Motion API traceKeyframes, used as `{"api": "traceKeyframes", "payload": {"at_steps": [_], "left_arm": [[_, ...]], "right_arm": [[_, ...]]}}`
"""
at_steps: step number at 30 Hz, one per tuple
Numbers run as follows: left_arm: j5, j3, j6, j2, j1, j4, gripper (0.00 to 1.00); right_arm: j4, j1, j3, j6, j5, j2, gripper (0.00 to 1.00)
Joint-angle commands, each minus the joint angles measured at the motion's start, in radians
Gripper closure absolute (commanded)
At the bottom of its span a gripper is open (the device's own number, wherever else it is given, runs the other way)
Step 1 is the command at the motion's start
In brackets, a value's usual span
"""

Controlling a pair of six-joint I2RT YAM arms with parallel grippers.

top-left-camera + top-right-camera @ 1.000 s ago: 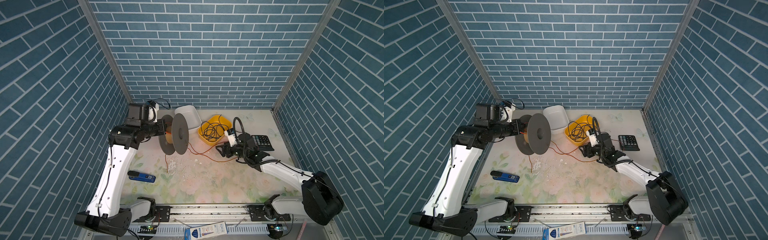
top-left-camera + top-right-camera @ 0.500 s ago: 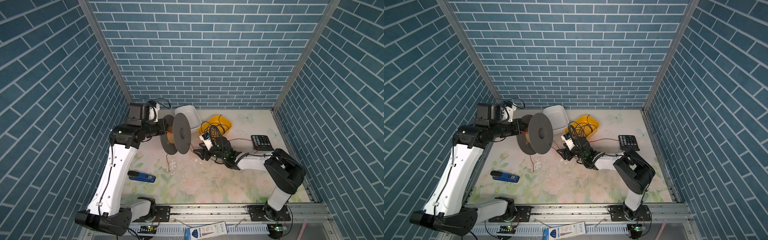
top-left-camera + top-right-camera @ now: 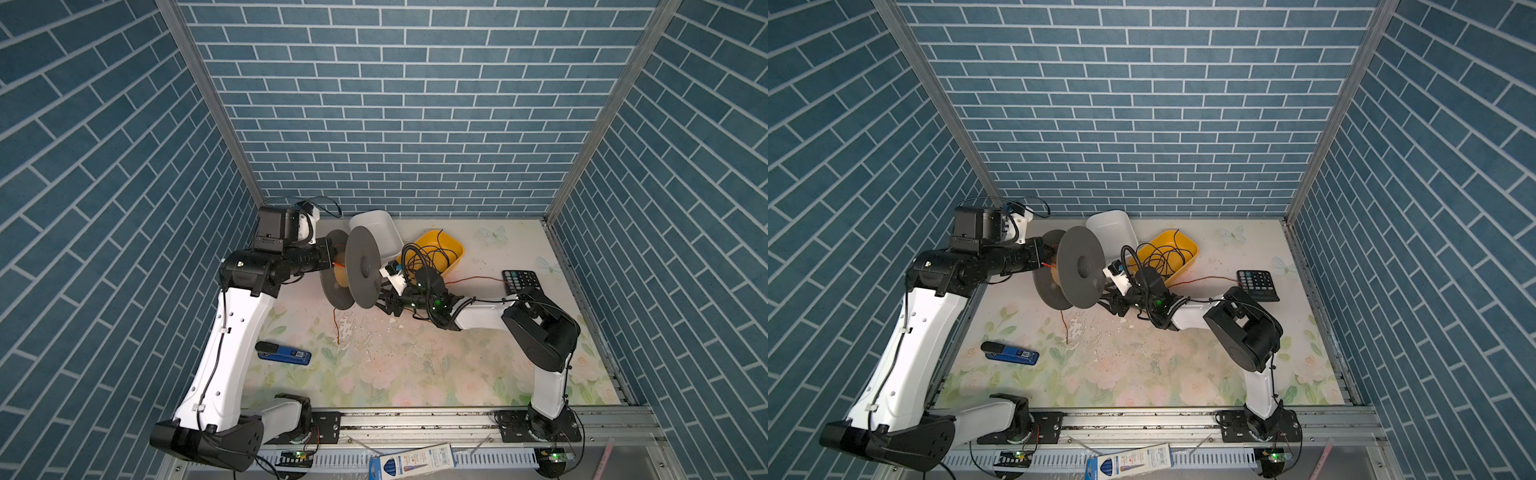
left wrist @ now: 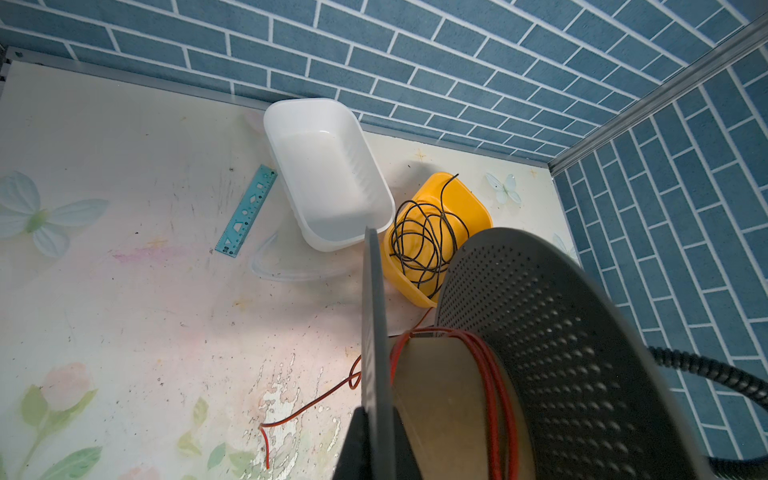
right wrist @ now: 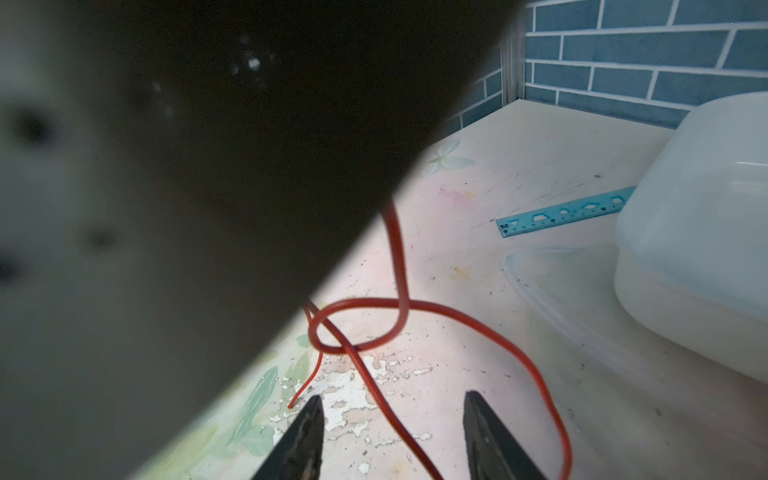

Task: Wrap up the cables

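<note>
Red cable [image 5: 397,249] ran from the spool [image 3: 361,269], clamped in the closed left gripper [image 3: 329,258], to lie between the parted jaws of the right gripper [image 5: 395,440]; gripping 1 strand beyond the loop seemed wisest.

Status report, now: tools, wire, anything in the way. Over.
Left tool shut on spool. Right tool open, wire between jaws, ungripped. Few turns wound; rest loose on table. Wire loops over itself just ahead.

Far: white tub [image 3: 376,232], yellow bin [image 3: 455,249] beside it holding black wire tangle [image 3: 428,257]. Calculator [image 3: 521,282] right, blue stapler [image 3: 284,354] near-left, teal ruler [image 4: 246,210] by tub.
</note>
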Motion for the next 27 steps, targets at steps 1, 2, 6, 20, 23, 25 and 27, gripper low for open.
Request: {"api": "traceKeyframes", "payload": {"at_steps": [1, 2, 6, 20, 23, 25, 27], "left_arm": [[0.027, 0.001, -0.007, -0.01, -0.006, 0.049, 1.0], [0.024, 0.002, -0.007, -0.01, -0.006, 0.049, 1.0], [0.019, 0.005, -0.003, -0.012, -0.005, 0.046, 1.0], [0.005, 0.017, 0.009, -0.012, -0.004, 0.032, 1.0], [-0.01, 0.023, 0.017, -0.013, -0.004, 0.025, 1.0], [-0.031, 0.025, 0.027, -0.013, -0.004, 0.014, 1.0], [-0.068, 0.029, 0.041, -0.012, -0.003, -0.005, 1.0]], "right_arm": [[-0.022, 0.02, 0.055, -0.017, -0.027, 0.026, 0.47], [-0.03, 0.022, 0.061, -0.018, -0.025, 0.032, 0.48], [-0.075, 0.03, 0.092, -0.013, -0.007, 0.054, 0.55], [-0.055, 0.031, 0.04, 0.011, 0.041, 0.04, 0.93], [-0.053, 0.031, 0.033, 0.02, 0.042, 0.033, 1.0], [-0.049, 0.031, 0.016, 0.031, 0.05, 0.007, 1.0], [-0.051, 0.03, -0.016, 0.035, 0.055, -0.044, 1.0]]}}
